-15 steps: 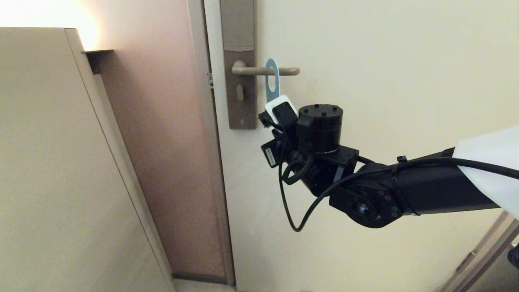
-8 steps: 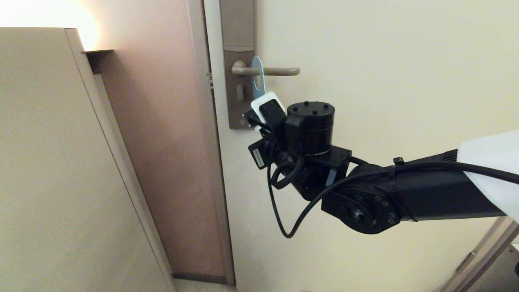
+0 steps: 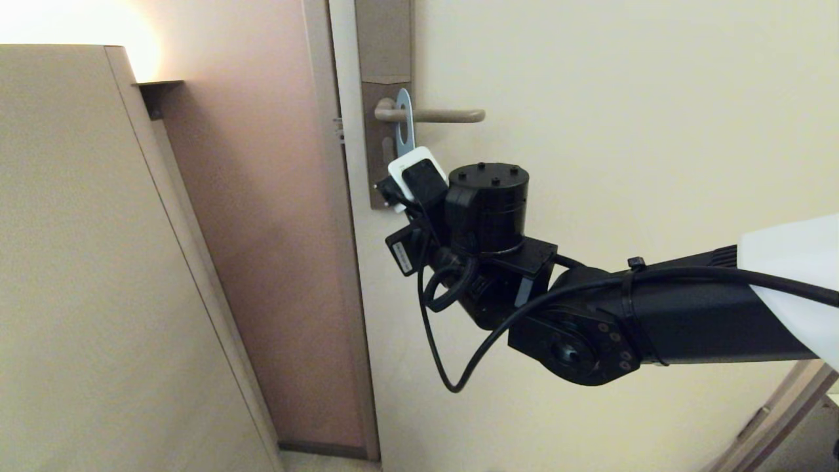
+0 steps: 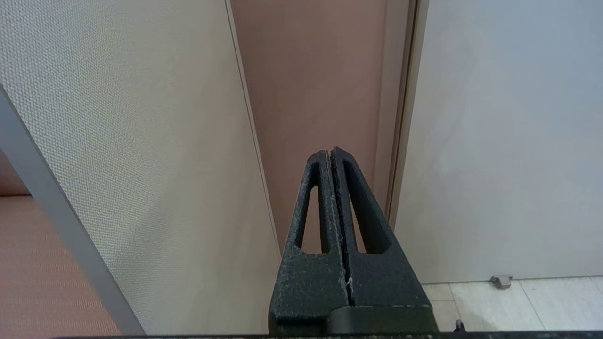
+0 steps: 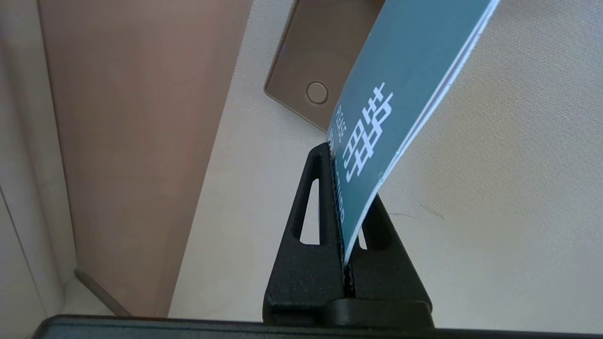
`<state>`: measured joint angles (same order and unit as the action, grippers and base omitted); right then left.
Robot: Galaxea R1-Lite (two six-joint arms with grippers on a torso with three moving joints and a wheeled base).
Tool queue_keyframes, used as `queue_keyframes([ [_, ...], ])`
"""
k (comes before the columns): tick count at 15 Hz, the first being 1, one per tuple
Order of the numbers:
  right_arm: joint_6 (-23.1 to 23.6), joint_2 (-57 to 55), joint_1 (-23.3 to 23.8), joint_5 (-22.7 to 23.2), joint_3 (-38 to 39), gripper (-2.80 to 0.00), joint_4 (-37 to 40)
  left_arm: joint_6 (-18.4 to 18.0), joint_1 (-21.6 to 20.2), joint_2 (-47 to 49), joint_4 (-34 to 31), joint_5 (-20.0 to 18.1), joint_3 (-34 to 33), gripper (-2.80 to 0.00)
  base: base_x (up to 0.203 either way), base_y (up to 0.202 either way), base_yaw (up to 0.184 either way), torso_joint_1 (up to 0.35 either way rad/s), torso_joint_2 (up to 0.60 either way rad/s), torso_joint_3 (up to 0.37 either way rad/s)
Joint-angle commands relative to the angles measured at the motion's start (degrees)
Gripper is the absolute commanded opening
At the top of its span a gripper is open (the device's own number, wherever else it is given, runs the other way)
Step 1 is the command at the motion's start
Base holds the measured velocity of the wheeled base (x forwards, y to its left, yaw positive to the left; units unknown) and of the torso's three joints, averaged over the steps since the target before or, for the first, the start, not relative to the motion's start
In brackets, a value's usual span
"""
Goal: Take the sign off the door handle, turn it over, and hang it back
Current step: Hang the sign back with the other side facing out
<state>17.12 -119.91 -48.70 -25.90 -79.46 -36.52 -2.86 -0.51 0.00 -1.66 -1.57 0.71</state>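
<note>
sign [image 3: 404, 124]: thin blue card, its oval hole threaded over the handle [image 3: 432, 116] close to the lock plate [image 3: 383, 98]; the lower end is in the right gripper and the card stands edge-on to the door [image 3: 623, 98] rather than flat against it.
right gripper [image 5: 346, 207]: clamped on the sign's lower end, the fingers [image 5: 311, 212] pressed to both faces just below the white lettering; in the head view it sits just under the handle, beside the plate.
left gripper [image 4: 332, 155]: pressed together, holding nothing, parked low and aimed at the gap between a cabinet [image 4: 118, 141] and the door.
weight: looks very light; likely no strain on the grip.
stiffness: seems a stiff card with some flex; it shows a slight bow above the fingers, so it may bend if pushed against the handle.
surface: smooth, perhaps glossy, so it could slide or pivot in a narrow pinch.
fragility: probably creases or tears at the thin rim around the hole if forced.
where to hold: the solid lower end, as now; leave the hole free for the handle.
stage: looks like rehanging; which face is out i cannot tell.
</note>
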Motion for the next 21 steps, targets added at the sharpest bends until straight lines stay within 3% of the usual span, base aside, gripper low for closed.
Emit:
queue_keyframes([
  [1,0.05,-0.32,-0.17,-0.12,0.09,-2.80,-0.13,-0.04,-0.02,0.09,-0.01,-0.01,0.07,-2.80,0.000,0.000,0.000,0.000,0.00,0.000],
  [3,0.10,-0.50,-0.25,-0.12,0.11,-2.80,-0.13,-0.04,-0.02,0.09,-0.01,-0.01,0.00,-2.80,0.000,0.000,0.000,0.000,0.00,0.000],
  [4,0.09,-0.50,-0.25,-0.12,0.18,-2.32,-0.13,-0.04,-0.02,0.09,-0.01,-0.01,0.00,-2.80,0.000,0.000,0.000,0.000,0.00,0.000],
  [5,0.11,-0.50,-0.25,-0.03,0.16,0.00,-0.13,-0.04,-0.02,0.09,-0.01,-0.01,0.00,-2.80,0.000,0.000,0.000,0.000,0.00,0.000],
  [21,0.37,4.01,-0.70,0.04,3.98,0.00,1.10,-0.04,-0.02,0.09,-0.01,-0.01,0.00,-2.80,0.000,0.000,0.000,0.000,0.00,0.000],
])
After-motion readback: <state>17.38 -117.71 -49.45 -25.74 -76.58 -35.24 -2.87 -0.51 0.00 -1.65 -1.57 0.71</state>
